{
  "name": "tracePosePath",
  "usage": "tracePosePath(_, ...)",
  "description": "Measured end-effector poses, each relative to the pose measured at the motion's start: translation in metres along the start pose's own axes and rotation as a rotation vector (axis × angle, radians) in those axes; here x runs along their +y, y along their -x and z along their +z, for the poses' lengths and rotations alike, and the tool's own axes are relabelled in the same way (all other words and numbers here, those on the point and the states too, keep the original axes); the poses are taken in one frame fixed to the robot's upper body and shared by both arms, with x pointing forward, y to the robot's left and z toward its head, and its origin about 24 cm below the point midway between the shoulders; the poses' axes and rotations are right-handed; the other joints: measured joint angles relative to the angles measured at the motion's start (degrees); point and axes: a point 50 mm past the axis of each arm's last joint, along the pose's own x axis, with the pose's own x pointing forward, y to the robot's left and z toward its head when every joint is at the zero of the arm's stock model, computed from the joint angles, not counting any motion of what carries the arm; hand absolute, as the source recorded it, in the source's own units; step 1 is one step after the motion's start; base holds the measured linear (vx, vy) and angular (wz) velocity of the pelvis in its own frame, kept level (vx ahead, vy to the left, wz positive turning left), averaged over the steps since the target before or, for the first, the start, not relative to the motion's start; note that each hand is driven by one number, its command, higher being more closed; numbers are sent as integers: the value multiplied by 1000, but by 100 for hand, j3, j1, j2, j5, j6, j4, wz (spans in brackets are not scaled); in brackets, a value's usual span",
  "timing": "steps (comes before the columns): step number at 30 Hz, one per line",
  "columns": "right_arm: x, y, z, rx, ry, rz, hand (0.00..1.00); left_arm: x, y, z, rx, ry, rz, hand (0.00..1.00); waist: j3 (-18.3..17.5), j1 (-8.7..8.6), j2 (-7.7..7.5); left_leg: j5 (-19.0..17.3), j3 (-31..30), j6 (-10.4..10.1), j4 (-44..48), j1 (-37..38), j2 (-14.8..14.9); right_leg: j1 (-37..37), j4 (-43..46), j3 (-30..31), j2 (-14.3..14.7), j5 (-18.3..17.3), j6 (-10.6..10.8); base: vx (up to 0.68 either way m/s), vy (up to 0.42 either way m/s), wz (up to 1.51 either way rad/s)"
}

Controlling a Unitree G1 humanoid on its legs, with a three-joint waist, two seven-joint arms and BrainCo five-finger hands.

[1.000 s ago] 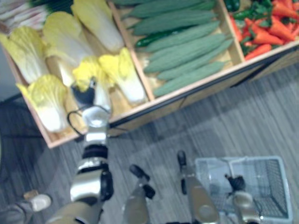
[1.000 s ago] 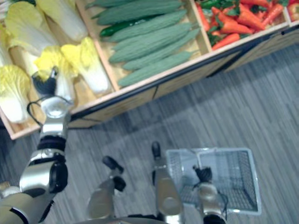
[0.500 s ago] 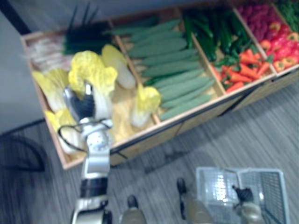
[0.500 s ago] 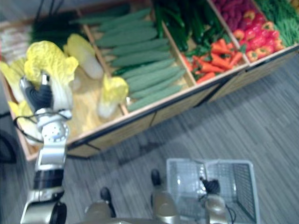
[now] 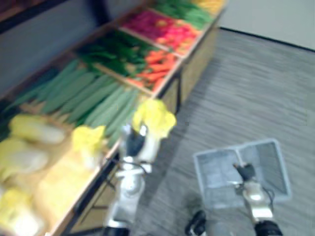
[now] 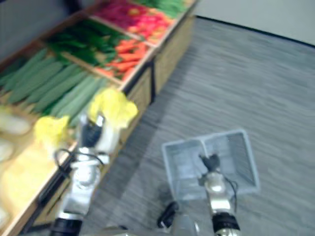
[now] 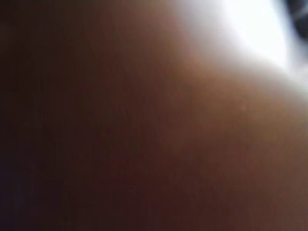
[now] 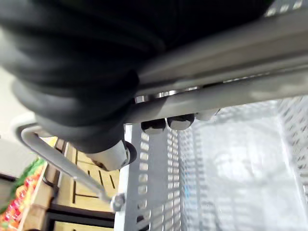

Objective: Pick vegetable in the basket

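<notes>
cabbage (image 5: pixel 155 118) base behind L hand (image 5: pixel 134 143), basket (image 8: pixel 216 159) wholly in frame

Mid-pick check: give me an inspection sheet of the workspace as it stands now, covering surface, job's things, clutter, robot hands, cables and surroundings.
Surface: wooden produce stand, its compartments stocked.
Job's things: cabbage lifted at the stand's front edge, not yet over the basket; nothing visible inside the basket.
Clutter: cucumbers, carrots and other cabbages lie in the stand.
Robot hands: left robot hand grips the cabbage, with the left wrist view blocked at close range; right robot hand is curled round the basket's handle.
Cables: black ones loop beside both robot hands.
Surroundings: grey striped floor, light wall.
</notes>
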Motion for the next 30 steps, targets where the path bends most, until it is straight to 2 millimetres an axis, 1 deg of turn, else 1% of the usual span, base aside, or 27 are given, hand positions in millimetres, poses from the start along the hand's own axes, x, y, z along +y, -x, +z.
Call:
tracePosePath(1, 8, 2, 6, -26, -3, 32, 100, -9, 4, -3, 22, 14, -45, 100, 0, -6, -10, -15, 18, -18, 259, 40, 165, 66, -183, 164, 171, 125, -96, 142, -244, -157)
tracePosePath(2, 25, 5, 18, -75, -7, 89, 100, -22, 10, -9, 60, 34, -116, 100, 19, 14, -76, -49, -66, 30, 1164, 56, 599, 222, -451, 542, 458, 229, -209, 173, -243, -181)
tracePosePath(3, 37, 9, 27, -114, -8, 133, 100, -32, 16, -13, 91, 57, -171, 100, 29, 29, -45, -27, -430, 560, 2328, -112, 1135, 429, -614, 905, 747, 219, -307, 174, -225, -176)
tracePosePath(4, 41, 12, 29, -129, -5, 150, 100, -36, 19, -14, 97, 65, -199, 100, 29, 40, -23, -6, -819, 970, 2890, -287, 1328, 514, -671, 1077, 862, 196, -339, 94, -109, -145)
tracePosePath(5, 46, 14, 33, -147, -7, 171, 100, -44, 23, -13, 103, 79, -232, 100, 28, 59, -9, -151, -1638, 903, 3451, -658, 1304, 595, -697, 1342, 974, 176, -366, 97, -44, -140)
tracePosePath(6, 51, 17, 40, -177, -4, 195, 100, -51, 28, -10, 104, 97, -257, 100, 35, 130, -13, -408, -2688, 575, 3817, -1192, 887, 660, -754, 1680, 1038, 101, -420, 122, 3, -168)
tracePosePath(7, 57, 19, 43, -196, 1, 222, 100, -56, 32, -9, 109, 107, -276, 100, 40, 204, -16, -614, -3330, 411, 3808, -1585, 439, 747, -786, 1977, 1078, 96, -427, 138, 14, -147)
tracePosePath(8, 60, 21, 44, -199, 4, 237, 100, -57, 34, -10, 115, 110, -281, 100, 41, 225, -17, -698, -3502, 406, 3710, -1719, 243, 809, -792, 2116, 1092, 85, -443, 205, 36, -132)
tracePosePath(9, 67, 24, 45, -207, 12, 267, 100, -59, 40, -11, 130, 115, -290, 100, 61, 281, -18, -796, -3676, 409, 3341, -1900, -103, 942, -797, 2391, 1097, 65, -471, 191, 40, -107)
tracePosePath(11, 73, 26, 50, -229, 19, 289, 100, -61, 46, -13, 153, 130, -297, 100, 66, 386, -18, -771, -3651, 374, 2432, -2207, -507, 1062, -868, 2808, 1086, 36, -439, 190, 67, -104)
tracePosePath(13, 74, 27, 61, -276, 13, 296, 100, -61, 48, -14, 165, 148, -293, 100, 67, 493, -12, -576, -3519, 394, 1730, -2428, -675, 1069, -869, 3060, 1089, -23, -348, 220, 114, -84)
tracePosePath(14, 77, 30, 68, -310, 9, 313, 100, -63, 49, -13, 168, 151, -296, 100, 65, 514, -13, -304, -3413, 473, 1191, -2388, -731, 1144, -832, 3183, 1094, -151, -236, 232, 110, -63)
tracePosePath(15, 77, 31, 70, -316, 8, 316, 100, -64, 50, -13, 169, 150, -297, 100, 64, 512, -16, -270, -3388, 528, 1110, -2348, -741, 1157, -796, 3206, 1093, -200, -206, 307, 130, -40)
tracePosePath(16, 78, 33, 74, -335, 0, 319, 100, -65, 51, -14, 173, 149, -295, 100, 52, 512, -49, -131, -3347, 744, 854, -2141, -807, 1156, -517, 3268, 1052, -472, -84, 393, 156, -13)
tracePosePath(17, 78, 35, 75, -341, -12, 326, 100, -67, 53, -17, 182, 139, -304, 0, 44, 487, -205, 130, -3299, 870, 548, -1859, -981, 1108, 21, 3210, 878, -804, 183, 482, 174, -7)
tracePosePath(18, 78, 37, 75, -341, -21, 327, 100, -69, 55, -19, 195, 133, -314, 0, 28, 458, -278, 249, -3280, 892, 411, -1715, -1060, 1044, 430, 3118, 763, -885, 270, 496, 156, 5)
tracePosePath(19, 79, 40, 74, -342, -53, 344, 100, -74, 60, -26, 233, 113, -340, 0, 10, 471, -368, 290, -3235, 959, 319, -1508, -1162, 603, 1652, 2964, 504, -922, 482, 417, 111, 9)
tracePosePath(20, 81, 44, 74, -343, -84, 373, 100, -78, 65, -33, 272, 84, -368, 0, 13, 422, -416, 250, -3224, 1012, 183, -1227, -1240, 193, 2762, 2861, 225, -864, 745, 410, 115, 12)
tracePosePath(21, 83, 46, 73, -338, -105, 387, 100, -79, 68, -37, 288, 65, -385, 0, 8, 368, -427, 233, -3247, 1025, 118, -1090, -1274, 99, 3108, 2786, 87, -871, 731, 411, 97, 27)
tracePosePath(22, 87, 50, 74, -338, -135, 412, 100, -79, 69, -42, 298, 31, -407, 0, 7, 312, -426, 230, -3356, 1030, -39, -836, -1302, -1, 3417, 2618, -150, -893, 692, 383, 60, 41)
tracePosePath(23, 87, 54, 75, -341, -181, 433, 100, -77, 67, -43, 288, 11, -411, 0, -1, 272, -439, 230, -3479, 1029, -167, -690, -1298, -112, 3437, 2506, -337, -915, 652, 366, 33, 46)
tracePosePath(24, 87, 55, 76, -346, -204, 440, 100, -76, 64, -44, 281, 4, -406, 0, -8, 245, -457, 231, -3529, 1026, -258, -628, -1298, -182, 3357, 2475, -411, -922, 640, 334, -14, 52)
tracePosePath(26, 85, 58, 79, -351, -307, 467, 100, -75, 51, -45, 257, -25, -392, 0, -14, 174, -461, 193, -3757, 917, -525, -432, -1287, -354, 2415, 2572, -496, -912, 649, 334, -80, 46)
tracePosePath(27, 85, 58, 80, -350, -324, 474, 100, -75, 48, -45, 253, -32, -391, 0, -13, 168, -452, 164, -3812, 868, -559, -394, -1274, -392, 2095, 2680, -459, -872, 660, 336, -157, 33)
tracePosePath(28, 84, 58, 79, -342, -356, 480, 100, -77, 42, -46, 244, -47, -392, 0, -2, 150, -420, 90, -3891, 748, -632, -308, -1207, -475, 1405, 2996, -340, -784, 684, 322, -206, 31)
tracePosePath(29, 83, 59, 76, -321, -388, 484, 100, -78, 37, -47, 235, -76, -394, 0, 22, 119, -363, 5, -4003, 616, -644, -224, -1090, -529, 789, 3259, -176, -495, 703, 323, -224, 38)
tracePosePath(30, 83, 60, 72, -304, -405, 483, 100, -79, 35, -47, 231, -88, -394, 0, 12, 94, -342, -51, -4066, 526, -638, -183, -1025, -550, 495, 3377, -103, -312, 714, 434, -309, 54)
